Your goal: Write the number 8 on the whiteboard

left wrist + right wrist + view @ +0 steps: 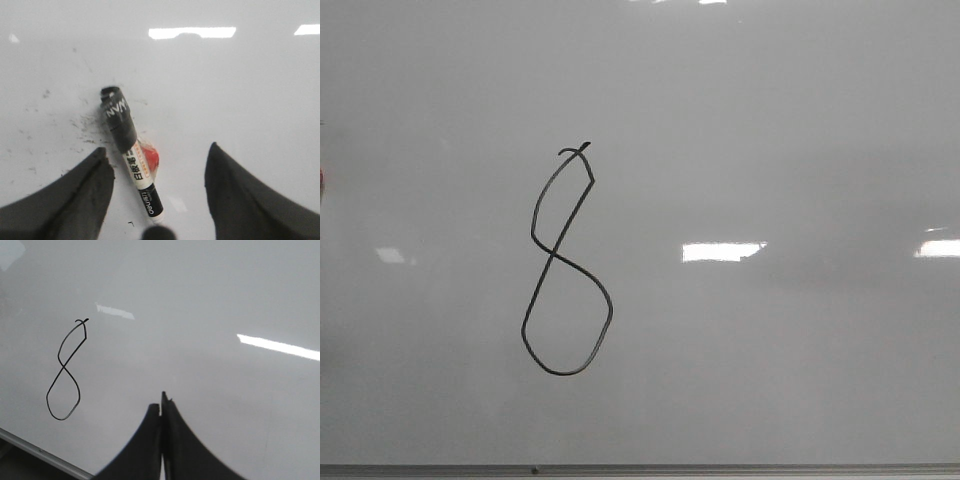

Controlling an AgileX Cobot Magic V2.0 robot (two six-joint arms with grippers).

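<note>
The number 8 is a thin black slanted line with a small hook on top, left of the middle of the whiteboard. It also shows in the right wrist view, away from my right gripper, which is shut and empty above the board. My left gripper is open above the board. A black-capped marker with a white label lies flat between its fingers, nearer one finger, touching neither. Neither gripper shows in the front view.
A small red thing lies under the marker. Dark marker smudges speckle the board beside the cap. The board's grey frame edge runs along the near side, also in the right wrist view.
</note>
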